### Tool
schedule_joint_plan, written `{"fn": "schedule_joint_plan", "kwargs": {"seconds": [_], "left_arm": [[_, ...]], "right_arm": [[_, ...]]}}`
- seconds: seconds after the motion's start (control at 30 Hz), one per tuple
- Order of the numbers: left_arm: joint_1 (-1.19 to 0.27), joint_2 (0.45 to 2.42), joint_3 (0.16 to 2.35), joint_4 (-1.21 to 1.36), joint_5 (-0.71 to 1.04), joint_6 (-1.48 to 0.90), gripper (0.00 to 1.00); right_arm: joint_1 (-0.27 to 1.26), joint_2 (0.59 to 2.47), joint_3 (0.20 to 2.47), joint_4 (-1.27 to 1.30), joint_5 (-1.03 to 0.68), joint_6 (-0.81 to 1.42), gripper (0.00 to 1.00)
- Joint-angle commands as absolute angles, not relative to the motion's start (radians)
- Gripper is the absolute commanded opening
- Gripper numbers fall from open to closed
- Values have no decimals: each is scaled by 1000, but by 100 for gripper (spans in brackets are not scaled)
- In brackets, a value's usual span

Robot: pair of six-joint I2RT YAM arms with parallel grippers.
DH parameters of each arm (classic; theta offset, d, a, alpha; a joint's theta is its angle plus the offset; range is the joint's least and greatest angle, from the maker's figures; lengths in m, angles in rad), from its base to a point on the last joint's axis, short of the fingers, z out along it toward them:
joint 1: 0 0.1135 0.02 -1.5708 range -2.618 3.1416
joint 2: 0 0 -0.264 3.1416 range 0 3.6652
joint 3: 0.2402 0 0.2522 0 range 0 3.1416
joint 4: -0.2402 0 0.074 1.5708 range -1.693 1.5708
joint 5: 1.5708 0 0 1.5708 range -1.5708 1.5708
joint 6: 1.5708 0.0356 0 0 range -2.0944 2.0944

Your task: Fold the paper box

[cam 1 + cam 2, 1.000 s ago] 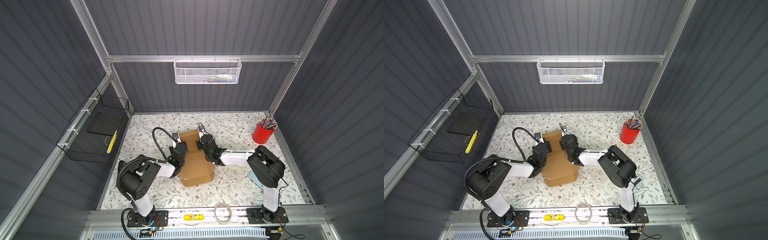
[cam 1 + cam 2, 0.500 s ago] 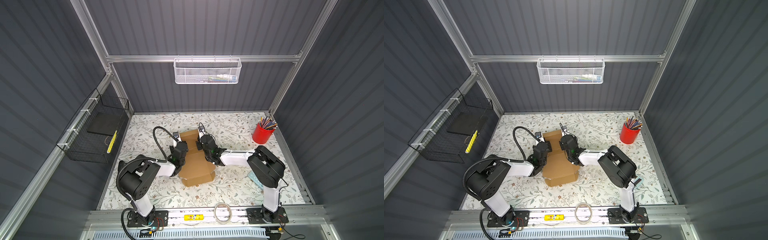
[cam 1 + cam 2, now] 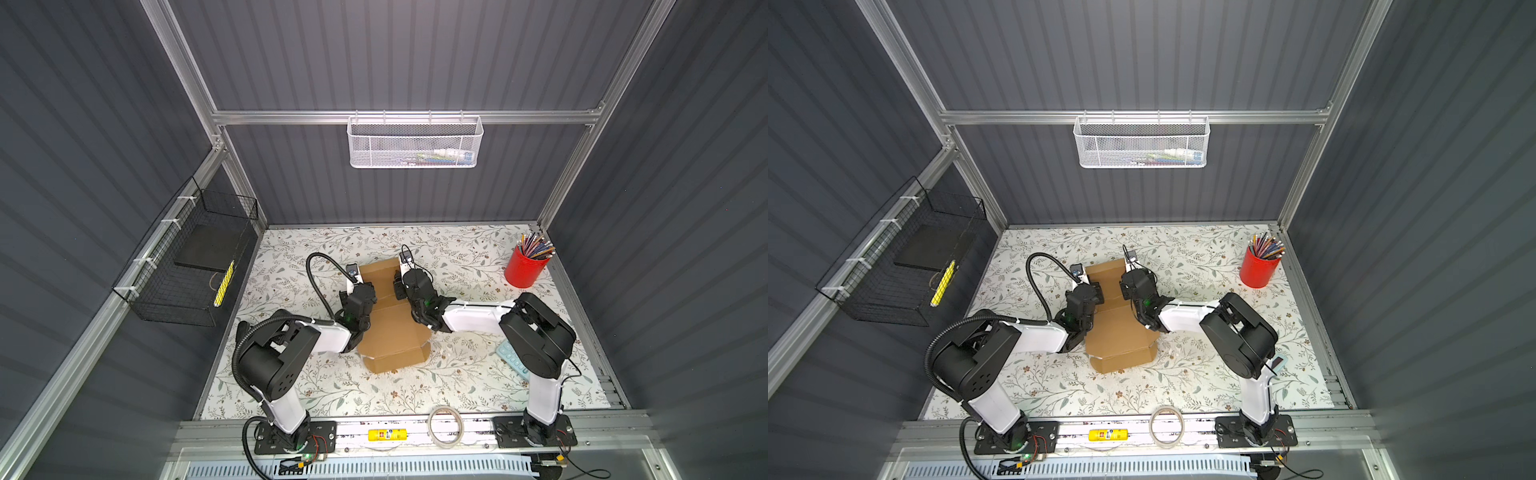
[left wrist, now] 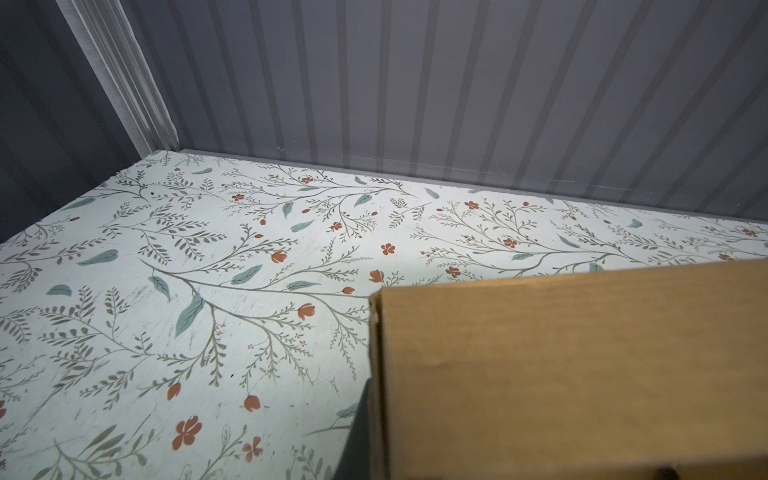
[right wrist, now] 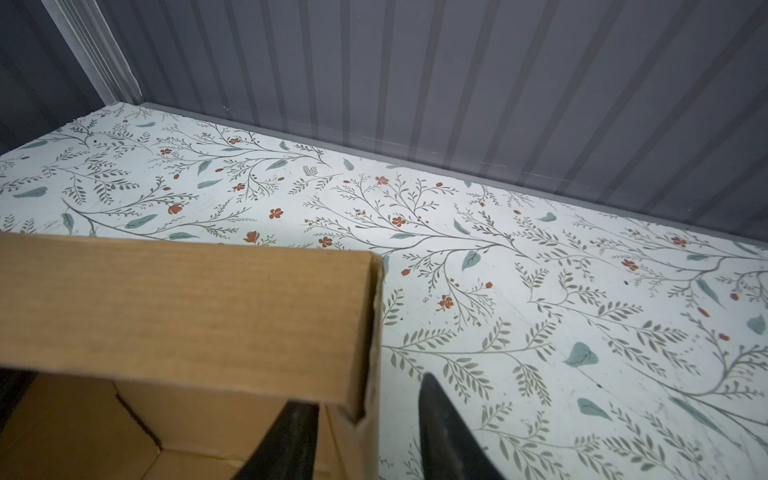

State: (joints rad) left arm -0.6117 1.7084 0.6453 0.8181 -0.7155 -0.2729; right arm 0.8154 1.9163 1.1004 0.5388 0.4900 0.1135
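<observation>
The paper box (image 3: 392, 332) sits partly folded on the floral tabletop (image 3: 457, 386), well apart from the red pencil cup (image 3: 524, 270). My left tool (image 3: 362, 291) is pinched closed on the box's side wall farthest from the cup. In the left wrist view only one finger (image 4: 356, 432) shows, flat against the cardboard. My right tool (image 5: 365, 399) straddles the wall nearer the cup, jaws parted, with its outer finger (image 5: 449, 432) clear of the cardboard and nothing gripped.

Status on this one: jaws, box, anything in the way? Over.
Left gripper shut on box side wall. Right gripper open, jaws astride opposite wall. Box partly folded. Pencil cup well clear.
</observation>
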Motion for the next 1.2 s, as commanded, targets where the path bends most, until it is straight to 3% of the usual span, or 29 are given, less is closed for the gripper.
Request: {"fn": "schedule_joint_plan", "kwargs": {"seconds": [0.0,1.17], "left_arm": [[-604,1707,634,706,-737,-231,0],[-604,1718,681,668,-672,-198,0]], "right_arm": [[816,1880,1103,576,497,76,42],[773,1941,1186,471,348,117,39]]}}
